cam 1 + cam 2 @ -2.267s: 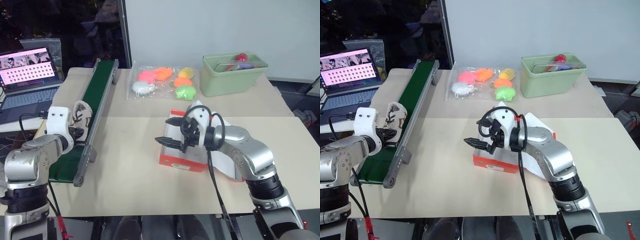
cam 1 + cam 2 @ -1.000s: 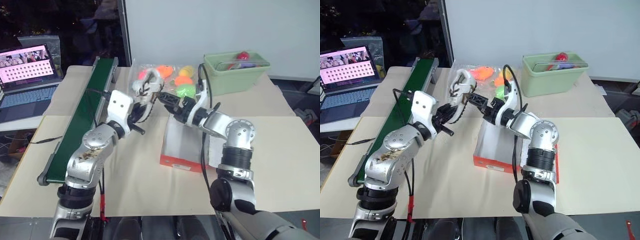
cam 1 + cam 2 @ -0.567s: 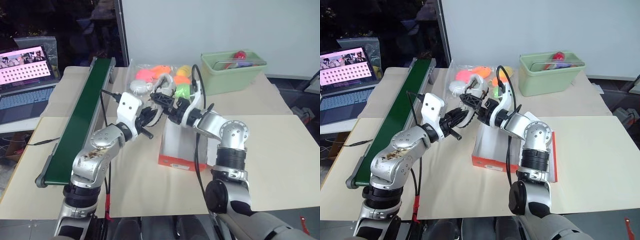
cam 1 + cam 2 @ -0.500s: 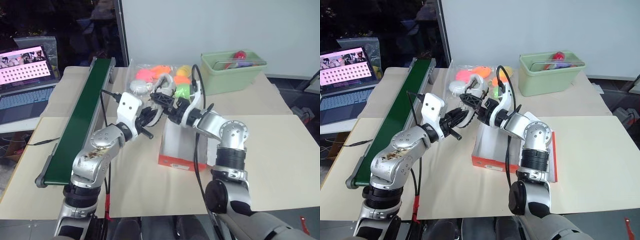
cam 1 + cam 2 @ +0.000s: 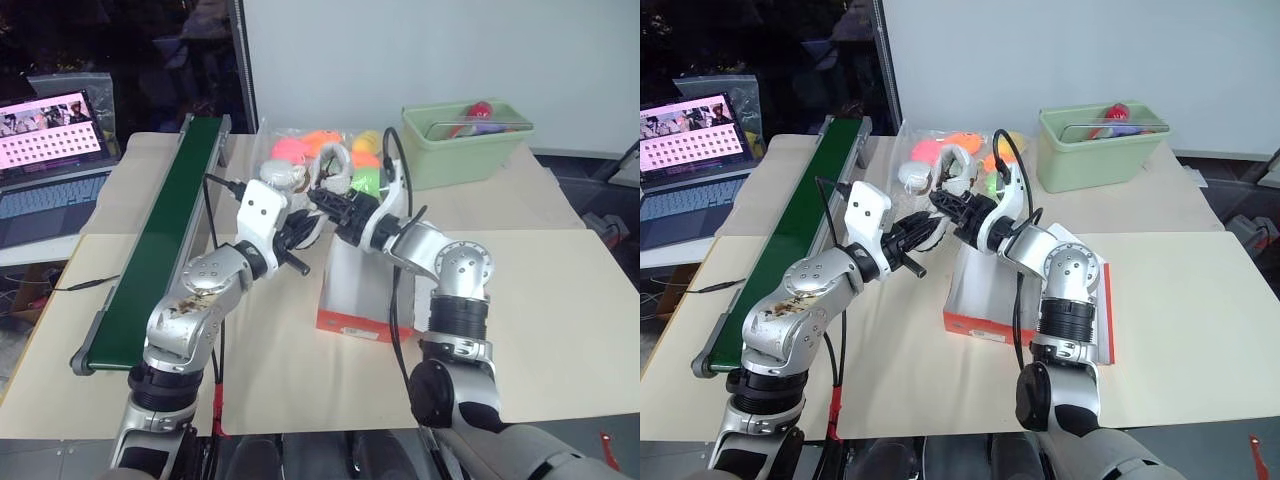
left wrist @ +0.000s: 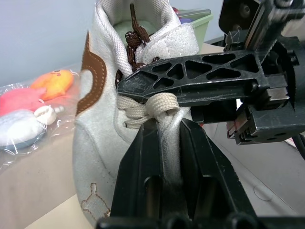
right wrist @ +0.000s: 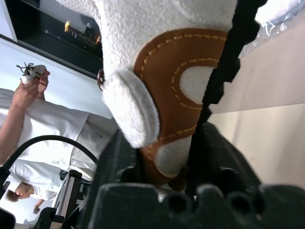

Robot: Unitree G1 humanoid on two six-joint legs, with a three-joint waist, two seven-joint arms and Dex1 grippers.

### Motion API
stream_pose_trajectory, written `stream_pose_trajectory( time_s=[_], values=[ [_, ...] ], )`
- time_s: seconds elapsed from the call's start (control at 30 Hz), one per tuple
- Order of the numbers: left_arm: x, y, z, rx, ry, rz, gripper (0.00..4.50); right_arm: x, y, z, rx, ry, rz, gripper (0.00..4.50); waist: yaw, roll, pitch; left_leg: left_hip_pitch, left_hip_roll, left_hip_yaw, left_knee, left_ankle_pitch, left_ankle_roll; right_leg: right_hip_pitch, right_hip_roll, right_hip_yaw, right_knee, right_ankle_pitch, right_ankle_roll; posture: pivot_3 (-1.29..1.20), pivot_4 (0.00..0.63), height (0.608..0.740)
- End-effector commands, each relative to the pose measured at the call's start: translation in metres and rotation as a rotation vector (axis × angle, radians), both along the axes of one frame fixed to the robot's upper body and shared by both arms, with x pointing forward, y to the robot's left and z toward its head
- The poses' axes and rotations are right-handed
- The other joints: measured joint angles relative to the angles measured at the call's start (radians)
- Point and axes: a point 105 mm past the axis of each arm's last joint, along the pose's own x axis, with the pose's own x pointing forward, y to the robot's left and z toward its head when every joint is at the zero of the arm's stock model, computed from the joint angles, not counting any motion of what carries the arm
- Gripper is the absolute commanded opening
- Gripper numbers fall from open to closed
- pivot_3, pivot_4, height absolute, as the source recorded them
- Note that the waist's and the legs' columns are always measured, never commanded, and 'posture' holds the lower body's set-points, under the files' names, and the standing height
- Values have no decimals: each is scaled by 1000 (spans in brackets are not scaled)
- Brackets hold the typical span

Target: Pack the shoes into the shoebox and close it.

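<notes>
Left wrist view is showing the left gripper point(image 6: 164, 143) with its jaws clamped on the pale upper of a sneaker point(image 6: 102, 138), just below the laces. The right gripper point(image 7: 164, 148) is gripping the same sneaker, its jaws closed on the brown heel patch. Seen from the head, both arms are meeting above the far end of the shoebox point(image 5: 360, 290), holding the sneaker in the air between them. The shoebox is lying open near the middle of the worktop point(image 5: 560, 300). Toward the far edge, a clear bag of bright toys point(image 5: 940, 155) is lying beside a pale green bin point(image 5: 465, 145), and a green conveyor belt point(image 5: 160, 240) is running along the left edge.
</notes>
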Motion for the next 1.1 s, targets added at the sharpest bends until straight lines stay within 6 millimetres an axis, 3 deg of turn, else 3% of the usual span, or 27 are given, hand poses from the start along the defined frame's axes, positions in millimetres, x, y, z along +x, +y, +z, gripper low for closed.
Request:
stream_pose_trajectory(
  time_s=[0.03,0.23,0.27,0.3,0.37,0.63,0.77,0.9,1.1],
  values=[
    [-5,-5,7,11,-28,-24,590,-15,7,42,131,-152,68,1041,0,0,0,0,0,0,0,0,0,0,0,0,0,0,0,0,150,729],
    [-5,-5,5,13,-27,-28,590,-18,5,53,215,-164,60,1041,0,0,0,0,0,0,0,0,0,0,0,0,0,0,0,0,150,729],
    [-5,-5,4,23,-30,-33,1142,-17,5,53,225,-159,54,1006,0,0,0,0,0,0,0,0,0,0,0,0,0,0,0,0,150,729],
    [-6,-5,4,32,-35,-41,1331,-17,4,53,232,-155,48,1006,0,0,0,0,0,0,0,0,0,0,0,0,0,0,0,0,150,729],
    [-8,-6,6,26,-40,-50,2145,-14,2,53,239,-152,23,1006,0,0,0,0,0,0,0,0,0,0,0,0,-1,0,0,0,150,729],
    [-11,4,13,-18,-72,-49,2145,17,-40,42,76,-146,-246,1006,0,1,0,-1,0,0,0,0,0,0,0,0,-1,0,0,0,150,729],
    [-13,17,7,2,-60,-34,2145,26,-75,45,-139,-183,-344,1006,2,2,1,-2,0,0,0,0,0,-1,0,0,-2,0,0,0,150,729],
    [-22,16,-4,69,-43,-111,2145,17,-85,47,-343,-160,-254,1006,1,5,3,-3,0,0,0,0,0,-2,0,0,-2,0,0,0,150,729],
    [-50,4,-18,159,-10,-372,2145,-2,-95,20,-569,71,-87,1006,-9,6,4,-2,1,0,-1,0,0,-2,1,0,-1,0,-1,0,150,729]
  ],
)
